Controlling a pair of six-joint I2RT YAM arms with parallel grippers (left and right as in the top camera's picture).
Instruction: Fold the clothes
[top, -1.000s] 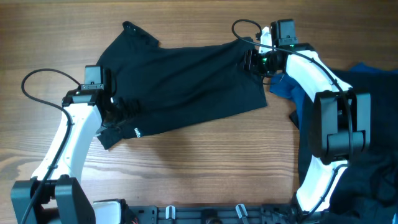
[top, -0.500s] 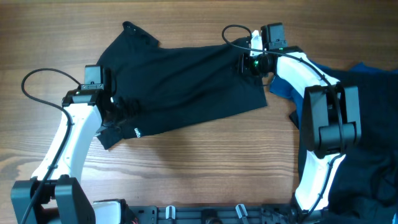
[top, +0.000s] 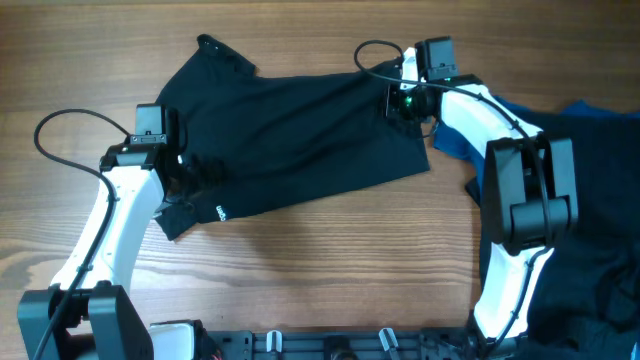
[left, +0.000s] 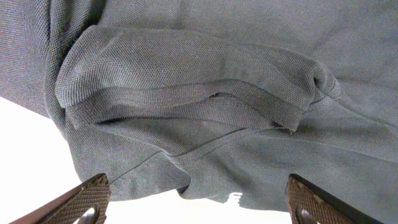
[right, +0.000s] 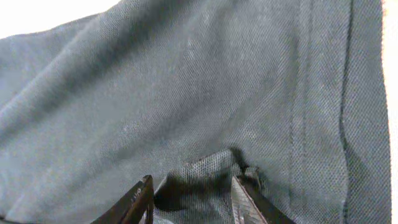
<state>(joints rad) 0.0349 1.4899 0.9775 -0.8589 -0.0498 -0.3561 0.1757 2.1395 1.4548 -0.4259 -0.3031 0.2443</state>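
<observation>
Your right gripper (right: 193, 182) is closing on the black shirt (top: 300, 130). A small ridge of the knit is gathered up between its two fingers (right: 142, 200) and fills the gap from one to the other. Just beyond the fingertips the cloth lies fairly smooth, and a stitched band runs along the edge off to that hand's right. From overhead, this hand sits at the shirt's far corner on your right side. A blue garment (top: 455, 140) lies just beside that arm, and a darker pile of clothes (top: 600, 200) sits further out on the same side.

Your left gripper (left: 194, 180) is spread wide, with one finger at each lower corner of its camera view and nothing between them. The shirt is directly under it. A folded sleeve (left: 186, 74) with its ribbed cuff lies ahead of the fingertips, and bare table (top: 330, 260) shows off to the hand's left. You can't tell from either view whether this hand touches the cloth (it looks to be hanging just above it). The white hem print (top: 219, 212) lies near this hand, on the edge closest to the arm's base.
</observation>
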